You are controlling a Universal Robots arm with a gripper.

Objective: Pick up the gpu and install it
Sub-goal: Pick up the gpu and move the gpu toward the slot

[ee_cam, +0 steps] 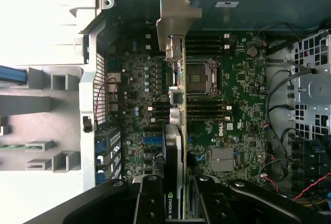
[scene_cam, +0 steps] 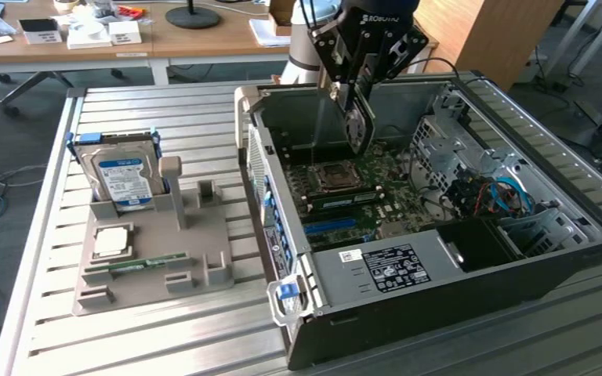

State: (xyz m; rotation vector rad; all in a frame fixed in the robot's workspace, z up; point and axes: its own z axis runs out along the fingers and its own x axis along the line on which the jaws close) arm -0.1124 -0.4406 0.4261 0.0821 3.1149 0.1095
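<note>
The gpu (scene_cam: 359, 125) hangs on edge inside the open computer case (scene_cam: 552, 266), above the green motherboard (scene_cam: 385, 176). My gripper (scene_cam: 356, 98) comes down from above and is shut on the card's upper edge. In the wrist view the gpu (ee_cam: 177, 110) shows edge-on. Its silver end bracket (ee_cam: 176, 14) is toward the case's rear wall and its black cooler faces one side. My gripper (ee_cam: 178, 195) clamps it between black fingers (ee_cam: 150, 203). The card's lower edge is over the motherboard (ee_cam: 243, 84), beside the CPU socket (ee_cam: 199, 76). Whether it touches a slot I cannot tell.
On the exterior view's left, a grey holder tray (scene_cam: 191, 243) carries a hard drive (scene_cam: 123, 176) with a blue label, a narrow RAM stick (scene_cam: 139, 264) and a square chip (scene_cam: 110, 241). The case also holds a power supply (scene_cam: 385, 270), drive cages and cables (scene_cam: 500, 196). Desks stand behind.
</note>
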